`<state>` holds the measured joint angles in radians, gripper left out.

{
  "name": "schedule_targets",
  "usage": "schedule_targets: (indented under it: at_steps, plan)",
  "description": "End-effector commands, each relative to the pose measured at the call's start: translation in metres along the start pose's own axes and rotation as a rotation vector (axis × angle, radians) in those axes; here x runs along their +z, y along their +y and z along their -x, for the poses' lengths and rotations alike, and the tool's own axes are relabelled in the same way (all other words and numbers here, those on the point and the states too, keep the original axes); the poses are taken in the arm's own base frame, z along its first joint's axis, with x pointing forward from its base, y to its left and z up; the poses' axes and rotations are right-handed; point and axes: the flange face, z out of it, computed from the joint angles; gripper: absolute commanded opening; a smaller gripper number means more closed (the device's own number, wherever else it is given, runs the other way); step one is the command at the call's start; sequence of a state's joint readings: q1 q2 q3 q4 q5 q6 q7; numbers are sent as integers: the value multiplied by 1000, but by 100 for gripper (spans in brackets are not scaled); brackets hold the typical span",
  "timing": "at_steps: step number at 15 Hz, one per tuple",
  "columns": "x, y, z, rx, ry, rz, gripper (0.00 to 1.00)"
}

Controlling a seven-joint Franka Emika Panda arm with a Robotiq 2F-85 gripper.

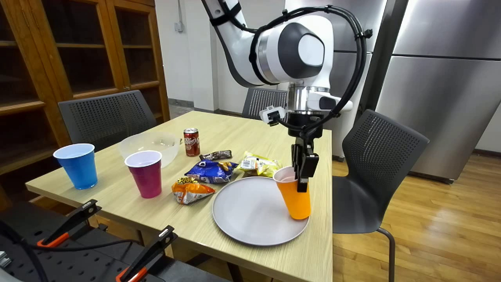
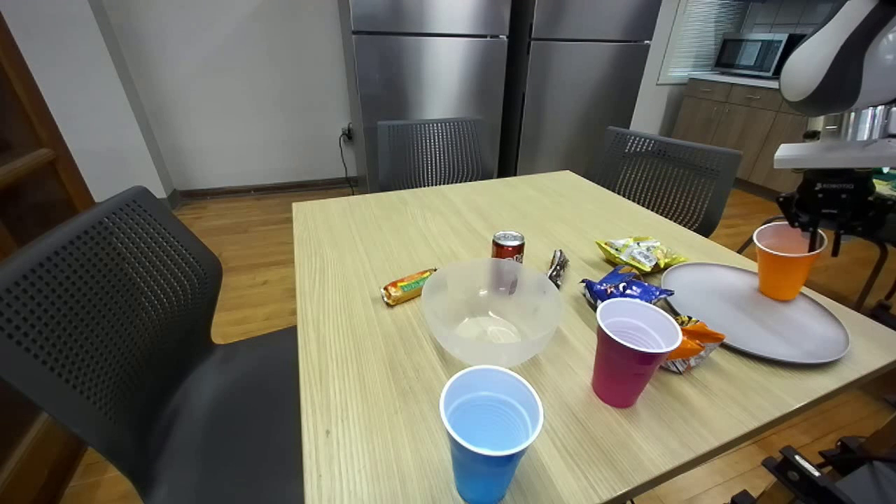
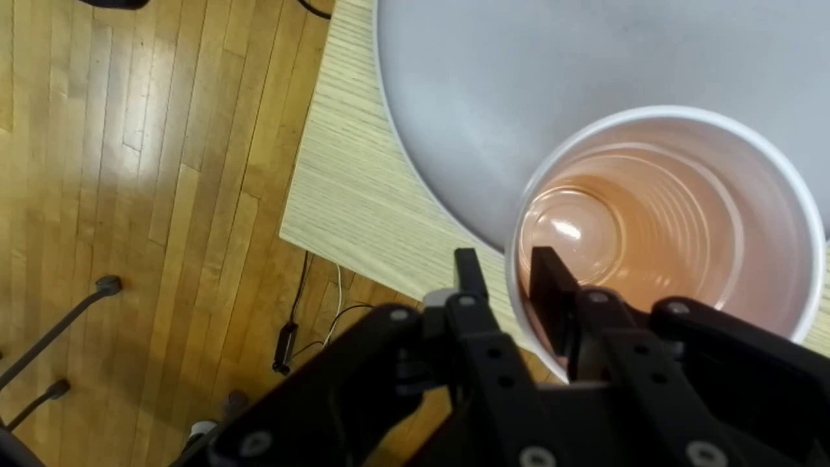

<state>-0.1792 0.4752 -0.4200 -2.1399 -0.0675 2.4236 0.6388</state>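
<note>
Lt. wood-grain table (image 2: 392, 231) w/ grey mesh-back chairs (image 2: 105, 315) around it. Behind: 2 stainless fridges (image 2: 430, 84) side by side. White wall (image 2: 245, 91), dk. baseboard (image 2: 266, 190), outlet (image 2: 347, 131) w/ cord (image 2: 342, 150). Tall wood cab. (image 1: 110, 43), glass doors (image 1: 76, 66). Plank floor (image 3: 130, 259), shiny, glare patch (image 3: 137, 120) in wrist view. Bright rm. light, streaky shine on fridge steel. Far corner: microwave (image 2: 752, 54) on counter (image 2: 735, 79), drawers (image 2: 708, 89) & cupboards (image 2: 721, 126) below, blinds (image 2: 703, 38) alongside.

Wht arm (image 1: 240, 55) here, dk-gry panels (image 1: 287, 51)!
Blk cables (image 1: 361, 56) loop above blk ROBOTIQ-marked gripper (image 3: 506, 275), gry screws (image 3: 678, 307) behind fingertips (image 3: 470, 272).
</note>
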Motion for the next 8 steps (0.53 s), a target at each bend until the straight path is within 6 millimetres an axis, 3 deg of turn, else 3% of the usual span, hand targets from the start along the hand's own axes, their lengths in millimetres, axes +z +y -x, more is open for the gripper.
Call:
schedule_targets:
  at_steps: [1,8]
  plan:
    - [0,-3,7,-12,-24,21,0]
    - [-8,-9,21,-75,-84,1,1]
